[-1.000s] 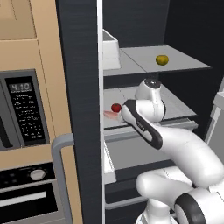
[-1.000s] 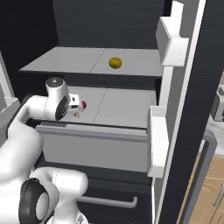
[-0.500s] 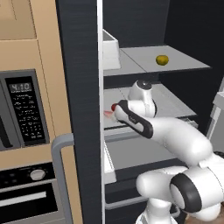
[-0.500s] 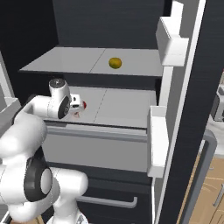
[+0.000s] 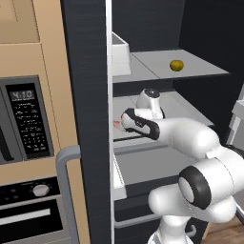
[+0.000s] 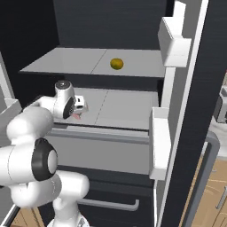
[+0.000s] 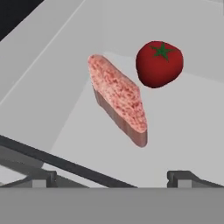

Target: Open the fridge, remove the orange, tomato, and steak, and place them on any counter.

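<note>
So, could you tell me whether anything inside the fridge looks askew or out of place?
Nothing is spilled or damaged. The steak lies at a slant beside the tomato on the middle shelf; the orange sits alone on the shelf above.

Microwave (image 5: 24, 121) above oven (image 5: 33, 209), beige cabinetry.

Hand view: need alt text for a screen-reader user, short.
A flat pinkish-red slab of raw steak lies on a pale grey fridge shelf, with a glossy red round tomato with a green stem star close beside its far end. The open hand hovers short of the steak, its two dark fingertips at the bottom edge, holding nothing.
</note>
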Tool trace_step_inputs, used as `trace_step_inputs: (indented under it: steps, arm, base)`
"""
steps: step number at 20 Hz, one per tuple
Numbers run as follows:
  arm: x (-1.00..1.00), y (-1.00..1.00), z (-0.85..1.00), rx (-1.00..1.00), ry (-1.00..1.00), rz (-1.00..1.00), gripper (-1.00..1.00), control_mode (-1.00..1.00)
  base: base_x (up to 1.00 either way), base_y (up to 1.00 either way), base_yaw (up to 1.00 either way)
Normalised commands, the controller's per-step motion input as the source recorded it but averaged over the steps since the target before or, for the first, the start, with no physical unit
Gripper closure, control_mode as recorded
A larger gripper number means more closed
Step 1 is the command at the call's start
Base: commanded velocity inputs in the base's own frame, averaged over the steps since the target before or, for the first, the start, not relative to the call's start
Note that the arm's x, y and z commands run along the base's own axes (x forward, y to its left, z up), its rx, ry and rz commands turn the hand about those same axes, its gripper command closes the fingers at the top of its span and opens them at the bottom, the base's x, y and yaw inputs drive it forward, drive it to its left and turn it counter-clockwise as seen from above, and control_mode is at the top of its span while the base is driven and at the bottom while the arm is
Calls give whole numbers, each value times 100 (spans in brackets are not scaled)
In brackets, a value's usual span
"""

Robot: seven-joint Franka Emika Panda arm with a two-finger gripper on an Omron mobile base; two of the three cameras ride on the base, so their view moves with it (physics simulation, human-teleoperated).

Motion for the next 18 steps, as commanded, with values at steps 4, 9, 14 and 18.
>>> trace_step_inputs:
  steps: [4, 9, 14, 18]
  arm:
    - [33, 3, -22, 0, 2, 0, -100, -100]
    - [40, 1, -16, 0, 2, 0, -100, -100]
    - [42, 4, -22, 0, 4, 0, -100, -100]
    - [39, 5, -26, 0, 5, 0, -100, -100]
  base:
    - [0, 0, 0]
    - [0, 0, 0]
    - [0, 0, 0]
    - [0, 0, 0]
